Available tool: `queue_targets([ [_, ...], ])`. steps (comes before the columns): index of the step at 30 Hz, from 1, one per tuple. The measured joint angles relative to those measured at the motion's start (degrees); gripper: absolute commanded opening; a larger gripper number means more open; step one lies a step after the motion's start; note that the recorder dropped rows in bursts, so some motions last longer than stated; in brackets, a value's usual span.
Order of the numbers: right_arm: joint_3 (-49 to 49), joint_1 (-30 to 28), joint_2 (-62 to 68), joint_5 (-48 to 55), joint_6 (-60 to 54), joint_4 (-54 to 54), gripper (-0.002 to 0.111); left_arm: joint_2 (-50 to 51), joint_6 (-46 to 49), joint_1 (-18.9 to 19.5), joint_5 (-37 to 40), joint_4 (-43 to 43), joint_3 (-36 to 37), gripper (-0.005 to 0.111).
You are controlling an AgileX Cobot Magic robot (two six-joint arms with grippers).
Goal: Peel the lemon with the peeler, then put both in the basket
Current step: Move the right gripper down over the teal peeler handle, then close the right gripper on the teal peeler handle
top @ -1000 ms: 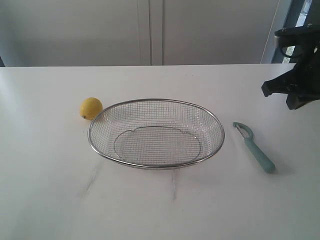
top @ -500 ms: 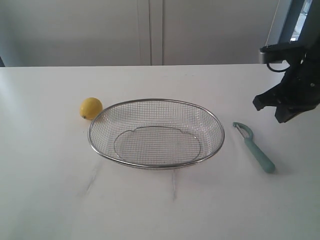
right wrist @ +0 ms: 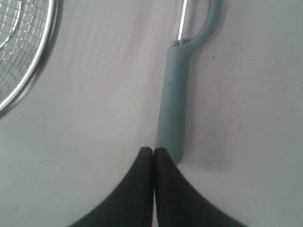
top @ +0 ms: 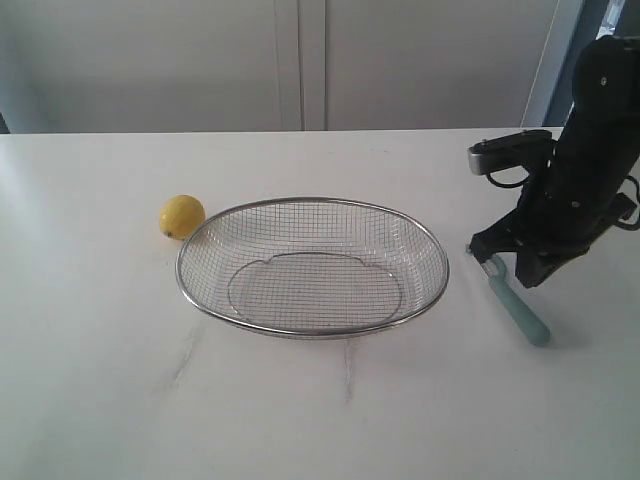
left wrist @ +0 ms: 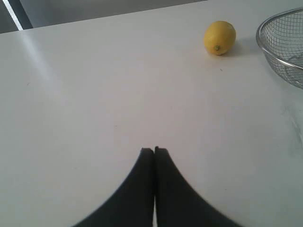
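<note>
The yellow lemon (top: 182, 216) lies on the white table just left of the wire-mesh basket (top: 312, 201), which holds nothing. To the right of the basket lies the teal-handled peeler (top: 524, 315), flat on the table, its metal head partly hidden by the right arm. My right gripper (top: 510, 258) hovers low over the peeler, shut with nothing in it. In the right wrist view its tips (right wrist: 154, 150) sit at the butt end of the peeler handle (right wrist: 173, 104). My left gripper (left wrist: 154, 150) is shut and empty, well away from the lemon (left wrist: 219, 38).
The white table (top: 100, 380) spreads around the basket, with faint scuff marks in front of it. A grey wall stands behind the far edge. The basket rim (right wrist: 45, 66) passes beside the right gripper, and the basket edge (left wrist: 279, 59) shows in the left wrist view.
The right arm has come down and leftward from the upper right edge to just over the peeler. Lemon, basket and peeler have not moved.
</note>
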Motion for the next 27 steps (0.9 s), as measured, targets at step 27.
queue_targets([
  [27,3.52,0.09,3.23,-5.54,-1.74,-1.55,0.041,0.0,0.0,0.0,0.0,0.0,0.0,0.0],
])
